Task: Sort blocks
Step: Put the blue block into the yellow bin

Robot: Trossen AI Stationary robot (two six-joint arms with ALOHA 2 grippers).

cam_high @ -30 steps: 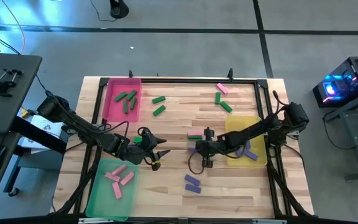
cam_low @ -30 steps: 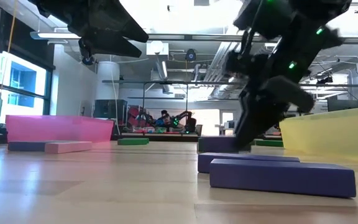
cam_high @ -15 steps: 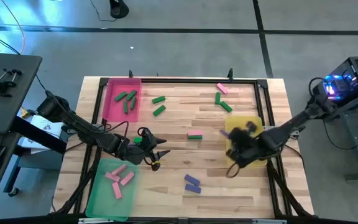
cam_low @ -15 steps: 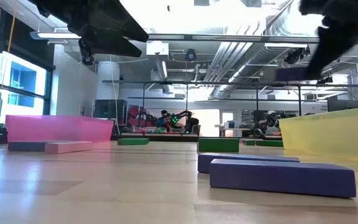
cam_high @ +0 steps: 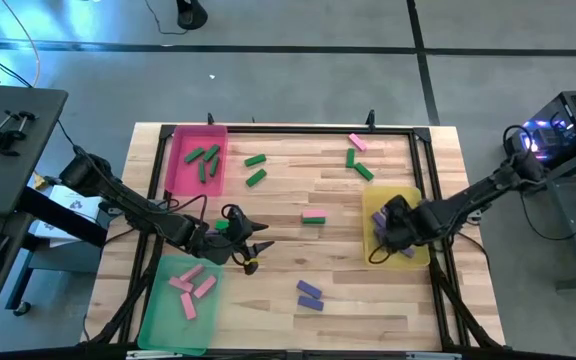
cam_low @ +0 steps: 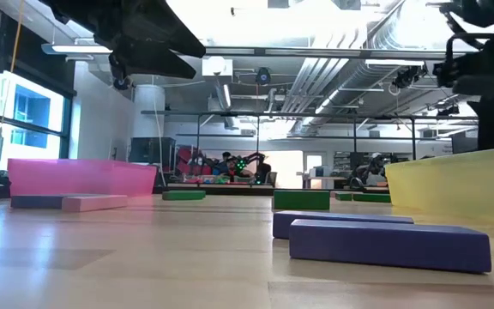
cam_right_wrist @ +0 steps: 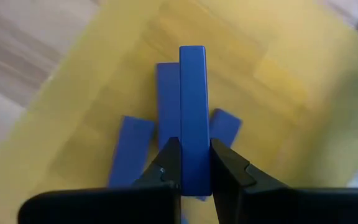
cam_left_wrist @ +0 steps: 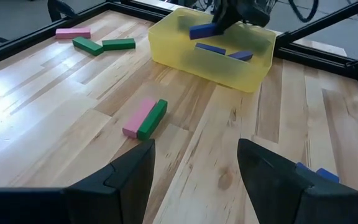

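Observation:
My right gripper (cam_high: 383,222) is over the yellow tray (cam_high: 408,195), shut on a purple block (cam_right_wrist: 192,93); it also shows in the left wrist view (cam_left_wrist: 229,15) with the block (cam_left_wrist: 205,29). Three purple blocks (cam_right_wrist: 166,93) lie in the tray beneath it. My left gripper (cam_high: 253,248) is open and empty above the table's near left part. Green blocks (cam_high: 204,160) lie in the pink tray and pink blocks (cam_high: 190,285) in the green tray. A pink and a green block (cam_high: 313,217) lie side by side mid-table. Two purple blocks (cam_high: 310,293) lie near the front. My right gripper pinches the purple block between its two fingers (cam_right_wrist: 169,163), one on each broad face, at the block's near end (cam_right_wrist: 192,140). The block stands on edge and sticks out ahead of the fingers. It is lifted clear above the blocks lying in the yellow tray.
Loose green blocks (cam_high: 256,168) lie beside the pink tray. A pink block (cam_high: 358,142) and two green ones (cam_high: 358,165) lie at the far right. A black frame rail (cam_high: 298,129) runs round the table. Bare wood lies between the two arms.
My right gripper has gone from the table's middle, beside the pink and green pair, up and toward the right edge. It has carried the purple block, lifted clear of the table, to a place over the yellow tray.

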